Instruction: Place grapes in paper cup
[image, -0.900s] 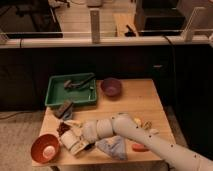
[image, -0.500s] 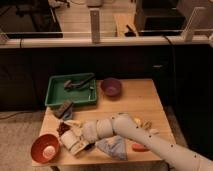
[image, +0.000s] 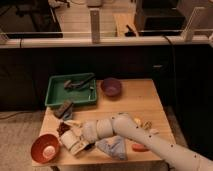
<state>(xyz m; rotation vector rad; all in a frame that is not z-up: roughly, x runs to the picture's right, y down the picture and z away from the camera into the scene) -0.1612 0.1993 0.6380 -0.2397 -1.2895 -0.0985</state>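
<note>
The grapes (image: 63, 128), a small dark maroon bunch, lie on the wooden table (image: 140, 102) near its front left, just above the end of my arm. My gripper (image: 75, 141) is low over the table right beside the grapes, between them and the blue cloth. A small white cylindrical shape (image: 69, 137) sits at the gripper's tip and looks like the paper cup, but I cannot separate it clearly from the gripper's own pale parts.
An orange bowl (image: 45, 148) with a white lump stands at the front left corner. A green tray (image: 55, 95) with tools is at the back left and a purple bowl (image: 111, 87) beside it. A blue cloth (image: 114, 147) and an orange-red carrot-like piece (image: 139, 147) lie near the front edge.
</note>
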